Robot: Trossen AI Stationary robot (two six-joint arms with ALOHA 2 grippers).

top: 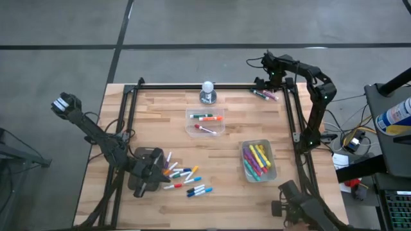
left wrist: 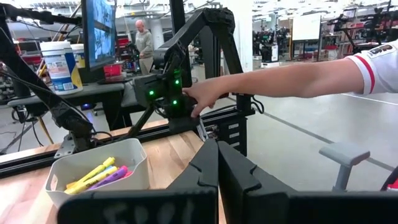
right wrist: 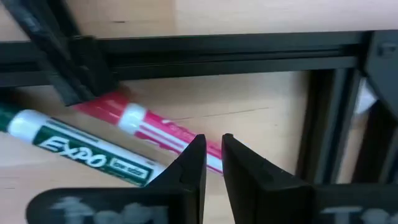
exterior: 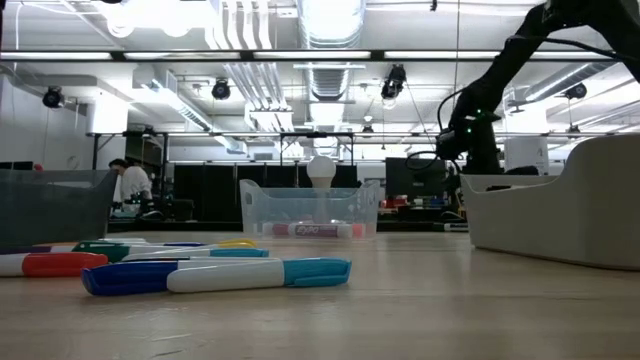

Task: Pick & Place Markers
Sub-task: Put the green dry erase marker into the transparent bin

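The table [top: 160, 122] is pale wood planks edged by a black frame, on a grey floor. Loose markers [top: 183, 178] lie near the front left, just beside the left claw [top: 149, 173], whose fingers are pressed together and empty. More markers fill one clear tub and one opaque grey tub. The right claw [right wrist: 213, 163] is at the far right corner, narrowed to a slim gap over a red marker [right wrist: 149, 127] beside a green one [right wrist: 74, 146]; a grip cannot be told. A person's hand [left wrist: 202, 96] touches another arm.
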